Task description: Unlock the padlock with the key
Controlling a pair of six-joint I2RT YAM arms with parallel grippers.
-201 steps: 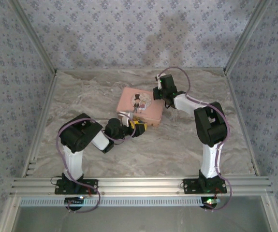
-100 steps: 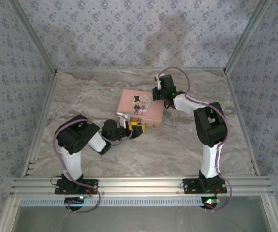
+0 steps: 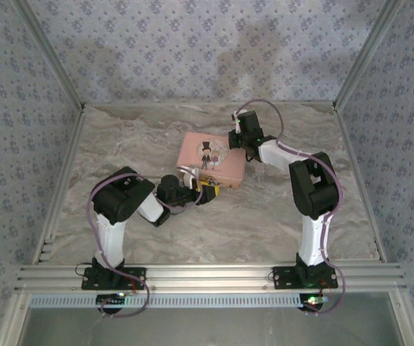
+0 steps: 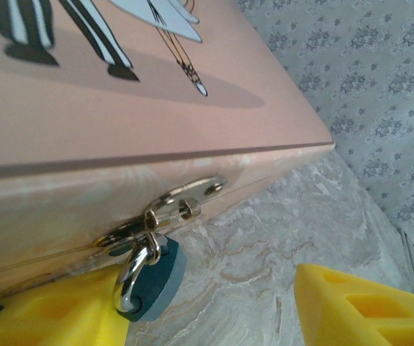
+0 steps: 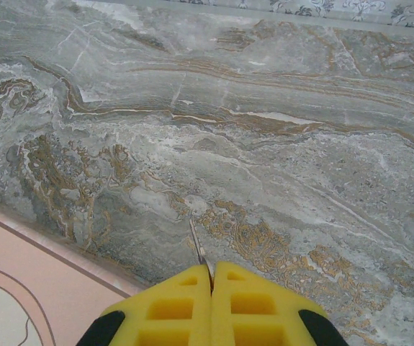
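The padlock (image 4: 149,277) is small and bluish-grey with a silver shackle. It hangs from the hasp (image 4: 171,213) on the front of the pink tin (image 4: 120,144). My left gripper (image 4: 207,306) is open at the tin's front. One yellow finger (image 4: 48,313) lies against the padlock, and the other finger (image 4: 365,306) is well off to the right. In the top view the left gripper (image 3: 208,191) is at the near edge of the pink tin (image 3: 210,157). My right gripper (image 5: 212,270) is shut on the key (image 5: 198,249). The key's slim blade sticks out over the marble beyond the tin's far side.
The marble tabletop (image 3: 264,209) lies open to the right of the tin and in front of it. Patterned walls (image 3: 192,50) close in the back and both sides. The right gripper (image 3: 237,139) hovers at the tin's far right corner.
The left gripper's jaws have narrowed a little around the padlock. The left arm drew back slightly, then returned to the tin's front. The right arm has not moved.
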